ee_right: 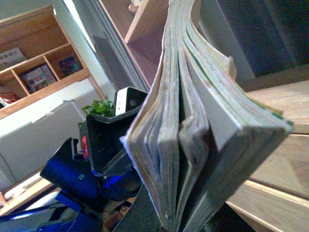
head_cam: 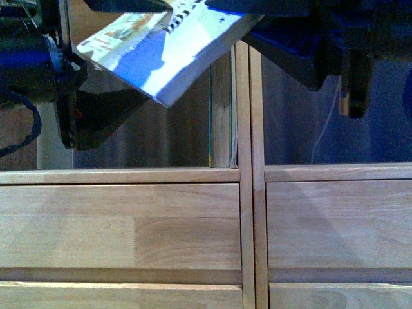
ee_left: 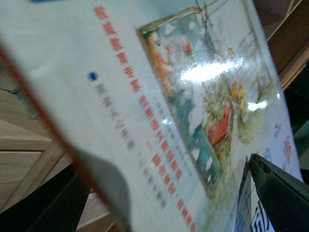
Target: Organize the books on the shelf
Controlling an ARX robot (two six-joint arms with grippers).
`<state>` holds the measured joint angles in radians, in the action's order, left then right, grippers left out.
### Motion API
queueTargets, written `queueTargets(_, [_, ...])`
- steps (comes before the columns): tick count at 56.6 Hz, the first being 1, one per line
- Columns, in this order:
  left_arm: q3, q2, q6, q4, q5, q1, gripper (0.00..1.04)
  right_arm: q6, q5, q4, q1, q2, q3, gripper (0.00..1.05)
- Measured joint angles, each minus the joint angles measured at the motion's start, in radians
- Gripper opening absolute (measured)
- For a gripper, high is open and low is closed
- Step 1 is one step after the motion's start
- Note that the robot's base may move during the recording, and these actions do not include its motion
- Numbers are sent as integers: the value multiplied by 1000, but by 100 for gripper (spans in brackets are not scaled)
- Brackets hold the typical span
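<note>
Books are shelved: the teal book (head_cam: 222,109) and a thin pale one stand upright against the divider (head_cam: 250,116) of the shelf (head_cam: 129,225). I judge the paperback (head_cam: 174,58) is left to place; it hangs tilted, high beside that divider. Right wrist view alone shows my right gripper (ee_right: 181,222) clamped on its page edge. Left wrist view alone shows the cover art, yet whether my left gripper (ee_right: 120,154) grips I cannot tell.

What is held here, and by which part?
The colourful book, apparently by both: left end effector on one end, right end effector on the opposite end.
</note>
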<state>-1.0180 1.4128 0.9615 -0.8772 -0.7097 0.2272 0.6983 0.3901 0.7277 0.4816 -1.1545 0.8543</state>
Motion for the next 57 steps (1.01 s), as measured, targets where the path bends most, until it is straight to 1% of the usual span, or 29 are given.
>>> queueTargets(11, [64,-27,106,-170,-34,23,97,127,36,77,14,-55,47,7])
queueTargets(17, [89,-44,144,-240,-53,32,97,242,63,146,13,-87,64,7])
queueTargets(18, [94,-49,149,-246,-59,32,97,272,74,162,11,-92,64,7])
queueTargets(29, [129,-103,216,-310,-88,11,97,410,138,254,-10,-112,57,7])
queueTargets(37, [153,-154,262,-338,-97,-13,97,465,181,313,-30,-117,33,7])
queueTargets(48, [179,-166,305,-373,-103,-38,97,515,203,374,-62,-134,0,7])
queueTargets(52, [201,-175,313,-390,-103,-41,83,544,203,413,-83,-139,-3,7])
queueTargets(57, [215,-187,310,-389,-97,-41,71,573,206,451,-102,-140,-9,7])
